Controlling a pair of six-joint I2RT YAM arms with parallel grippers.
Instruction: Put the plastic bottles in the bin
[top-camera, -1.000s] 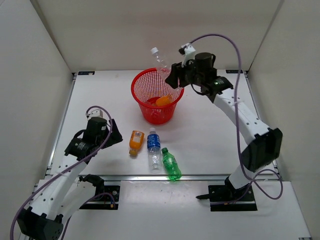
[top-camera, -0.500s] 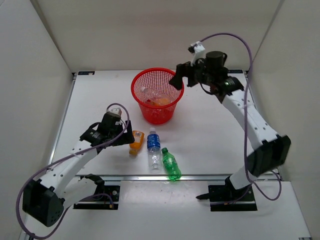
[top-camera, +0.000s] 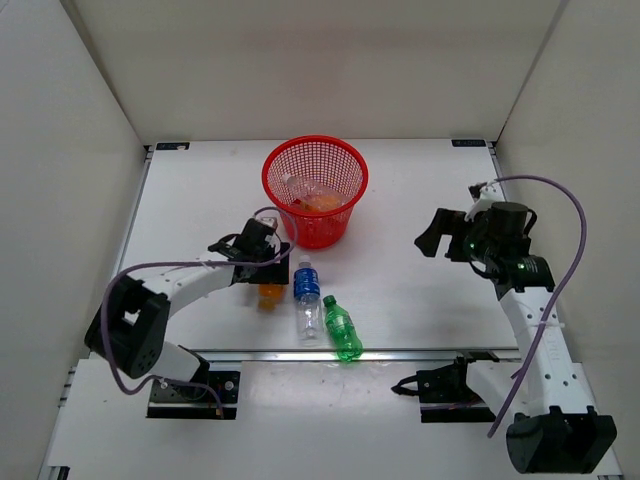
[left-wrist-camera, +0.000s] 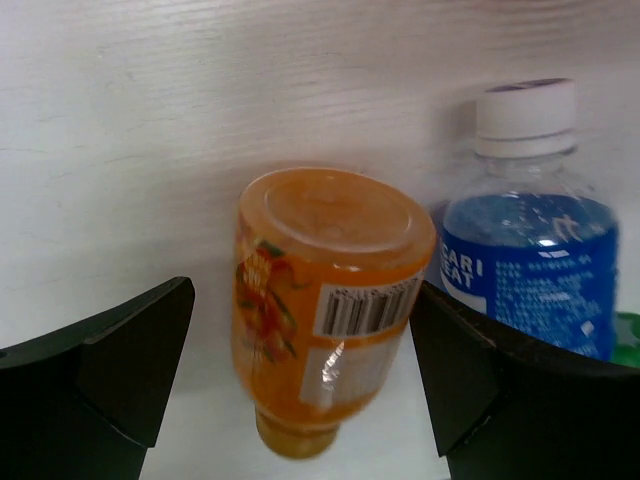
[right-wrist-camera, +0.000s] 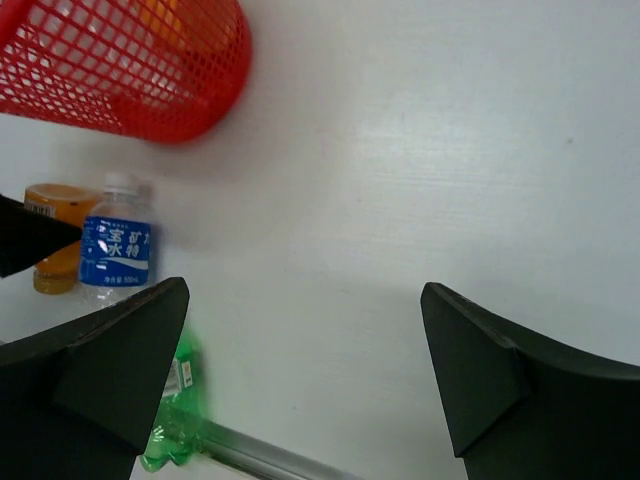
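Right gripper (right-wrist-camera: 305, 288): fingers spread wide with nothing between them. It has drawn back from above the bin (top-camera: 315, 190) to well right of it.
Clear bottle (top-camera: 298, 186): carried over the bin a second ago, it now lies inside beside the binned orange bottle (top-camera: 323, 203).
Left gripper (left-wrist-camera: 302, 290): it has swung in to just in front of the bin. Its fingers are wide, straddling the loose orange bottle (left-wrist-camera: 325, 310) and not yet closed on it.
Outside the bin: the loose orange bottle, the blue-label bottle (top-camera: 307, 290) and the green bottle (top-camera: 343, 330), all lying in front of it.
Meaning: one drop is finished and three bottles remain. The likely next step is closing on the loose orange bottle.
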